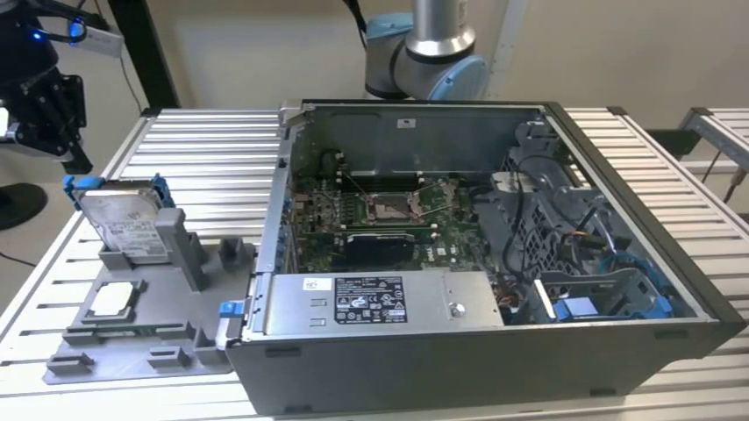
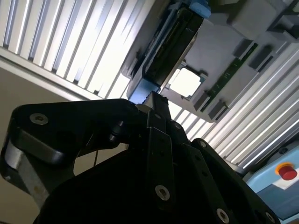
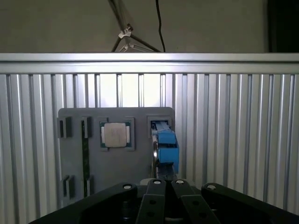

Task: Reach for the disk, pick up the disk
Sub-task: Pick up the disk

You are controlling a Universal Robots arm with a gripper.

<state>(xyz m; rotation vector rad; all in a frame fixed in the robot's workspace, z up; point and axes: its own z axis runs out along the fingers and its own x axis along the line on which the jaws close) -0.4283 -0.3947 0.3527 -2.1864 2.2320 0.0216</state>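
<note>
The disk (image 1: 117, 219), a silver hard drive with a white label in a blue bracket, stands tilted on edge in a slot of the grey holder tray (image 1: 140, 355) at the exterior view's left. My black gripper (image 1: 73, 156) hangs in the air above the disk and a little further towards the exterior view's left, not touching it. Its fingers are shut together with nothing between them. In the first wrist view the gripper (image 3: 167, 183) points at the disk's blue bracket (image 3: 166, 147). The second wrist view has the gripper (image 2: 154, 99) just short of the edge-on disk (image 2: 166, 46).
A small square silver chip (image 1: 114, 300) lies in the tray beside the disk. An open computer case (image 1: 609, 351) stands at the exterior view's right, with a long grey labelled box (image 1: 374, 303) along its near side. The slatted metal table (image 1: 210, 149) carries everything.
</note>
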